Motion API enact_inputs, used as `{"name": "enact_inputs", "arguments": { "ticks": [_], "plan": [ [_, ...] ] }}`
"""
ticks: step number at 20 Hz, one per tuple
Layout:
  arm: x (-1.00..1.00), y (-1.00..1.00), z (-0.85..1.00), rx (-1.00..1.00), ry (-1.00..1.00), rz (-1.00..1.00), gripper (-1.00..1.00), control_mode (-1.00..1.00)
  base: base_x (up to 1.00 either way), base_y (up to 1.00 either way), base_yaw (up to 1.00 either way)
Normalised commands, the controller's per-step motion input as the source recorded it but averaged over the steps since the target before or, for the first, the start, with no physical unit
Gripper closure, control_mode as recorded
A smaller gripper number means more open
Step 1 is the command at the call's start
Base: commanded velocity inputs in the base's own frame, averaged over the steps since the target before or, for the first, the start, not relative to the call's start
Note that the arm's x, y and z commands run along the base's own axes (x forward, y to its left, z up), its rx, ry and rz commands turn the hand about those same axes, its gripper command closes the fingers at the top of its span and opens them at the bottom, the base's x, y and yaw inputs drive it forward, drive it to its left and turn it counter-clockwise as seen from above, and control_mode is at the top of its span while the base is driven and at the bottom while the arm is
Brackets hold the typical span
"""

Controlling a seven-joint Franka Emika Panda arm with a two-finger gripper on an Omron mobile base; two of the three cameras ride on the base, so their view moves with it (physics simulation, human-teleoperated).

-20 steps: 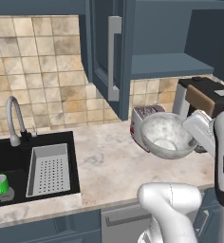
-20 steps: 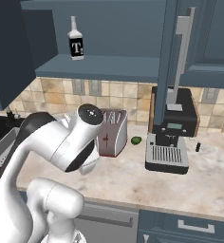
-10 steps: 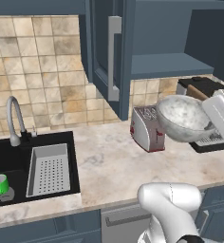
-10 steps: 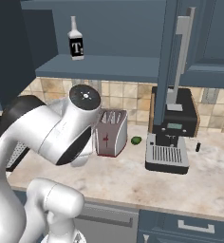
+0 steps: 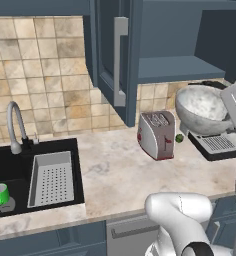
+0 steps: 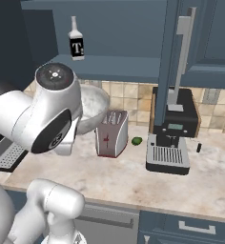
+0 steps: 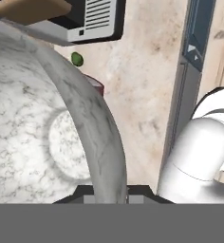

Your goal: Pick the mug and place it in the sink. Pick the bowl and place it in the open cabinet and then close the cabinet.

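1. Gripper (image 7: 106,190) fingers clamp the marbled bowl's (image 5: 204,109) rim.
2. Since a second ago the bowl has risen from counter height to just below the open cabinet's (image 5: 182,69) shelf; shelving comes next.

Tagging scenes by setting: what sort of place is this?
A rendered home kitchen: a black sink with a curved tap, a toaster on the marble counter, and blue-grey wall cabinets over a tiled backsplash.
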Motion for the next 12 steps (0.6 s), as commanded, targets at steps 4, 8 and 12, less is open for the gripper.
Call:
{"name": "enact_inputs", "arguments": {
  "ticks": [4,8,12],
  "plan": [
    [0.01,-0.04,0.21,0.00,0.00,-0.18,1.00,-1.00,0.00,0.00,0.00],
    [0.08,0.00,0.21,0.00,0.00,-0.14,1.00,-1.00,0.00,0.00,0.00],
    [0.09,0.00,0.19,0.00,0.00,-0.13,1.00,-1.00,0.00,0.00,0.00]
  ]
}}
